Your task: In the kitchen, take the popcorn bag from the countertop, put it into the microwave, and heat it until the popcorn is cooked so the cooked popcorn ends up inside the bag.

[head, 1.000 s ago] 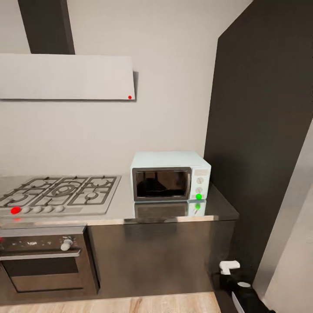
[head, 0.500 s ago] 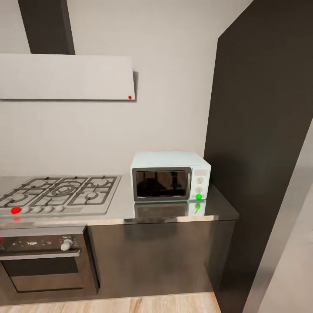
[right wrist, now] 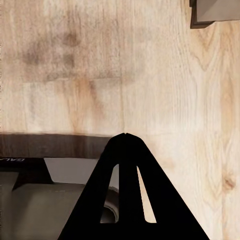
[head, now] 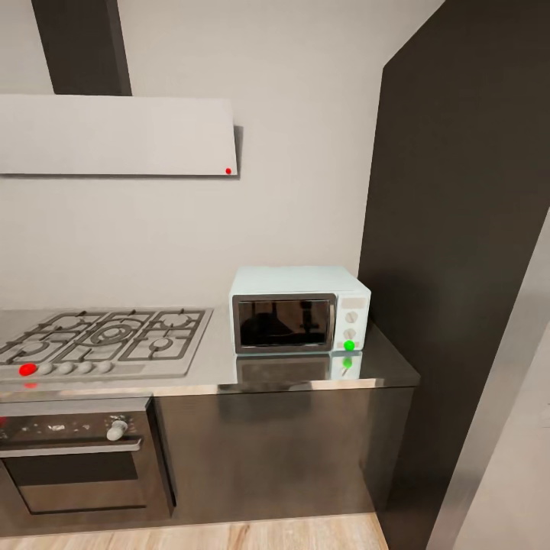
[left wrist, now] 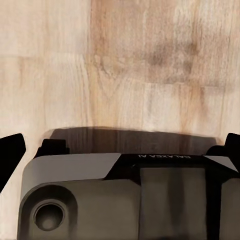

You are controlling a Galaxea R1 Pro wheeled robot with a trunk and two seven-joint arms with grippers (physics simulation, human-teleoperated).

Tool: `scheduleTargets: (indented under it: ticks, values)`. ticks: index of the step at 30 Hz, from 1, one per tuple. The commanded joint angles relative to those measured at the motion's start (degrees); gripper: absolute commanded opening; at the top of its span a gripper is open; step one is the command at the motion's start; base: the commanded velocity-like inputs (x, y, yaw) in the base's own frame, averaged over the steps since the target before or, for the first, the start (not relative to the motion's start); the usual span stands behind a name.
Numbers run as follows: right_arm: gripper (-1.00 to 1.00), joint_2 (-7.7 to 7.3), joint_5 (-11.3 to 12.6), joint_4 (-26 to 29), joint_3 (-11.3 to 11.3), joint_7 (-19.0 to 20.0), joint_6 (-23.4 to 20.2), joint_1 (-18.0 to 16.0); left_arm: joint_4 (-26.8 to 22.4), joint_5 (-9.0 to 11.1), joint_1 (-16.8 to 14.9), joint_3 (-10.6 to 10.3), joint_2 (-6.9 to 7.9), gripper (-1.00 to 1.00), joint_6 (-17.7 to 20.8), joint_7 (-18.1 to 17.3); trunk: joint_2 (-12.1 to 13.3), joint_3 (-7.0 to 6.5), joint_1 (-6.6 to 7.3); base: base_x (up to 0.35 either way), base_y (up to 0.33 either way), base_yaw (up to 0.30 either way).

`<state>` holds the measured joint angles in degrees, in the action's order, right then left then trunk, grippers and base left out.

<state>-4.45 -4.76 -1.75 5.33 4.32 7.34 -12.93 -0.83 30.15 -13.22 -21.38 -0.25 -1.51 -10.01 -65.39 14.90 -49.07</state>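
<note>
While head view shows microwave on countertop, wrist views show wood floor; finger spread unclear.

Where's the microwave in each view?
Head view: microwave at the right end of the countertop, beside the dark wall panel.
Left wrist view: aimed down at wooden floor and the robot's grey base.
Right wrist view: same floor and base.
Shared landmark: the wooden floor, a strip along the head view's bottom edge.
</note>
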Motion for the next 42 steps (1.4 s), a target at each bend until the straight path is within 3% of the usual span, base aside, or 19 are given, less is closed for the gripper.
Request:
scheduleTargets:
  ticks: [1, 4, 5, 42]
  values:
    - [-1.0, 0.07, -0.5, -0.2, 0.6, -0.2, -0.2, -0.1, 0.1, 0.6, -0.1, -0.5, 0.0, 1.0, -0.2, -0.2, 0.0, 0.07, 0.0, 0.0, 0.0, 0.0]
    - [-1.0, -0.15, -0.5, -0.2, 0.6, -1.4, -2.3, -0.1, 0.1, 0.5, -0.1, -0.5, -0.03, 1.0, -0.2, -0.2, 0.0, 0.07, 0.0, 0.0, 0.0, 0.0]
    - [-1.0, 2.28, -1.1, 0.2, 0.6, -1.6, -1.9, -0.1, 0.1, 0.5, -0.1, -0.6, 0.02, 1.0, -0.2, -0.2, 0.0, 0.07, 0.0, 0.0, 0.0, 0.0]
    - [-1.0, 2.31, -1.1, 0.2, 0.6, -1.6, -1.9, -0.1, 0.1, 0.5, -0.1, -0.6, 0.05, 1.0, -0.2, -0.2, 0.0, 0.07, 0.0, 0.0, 0.0, 0.0]
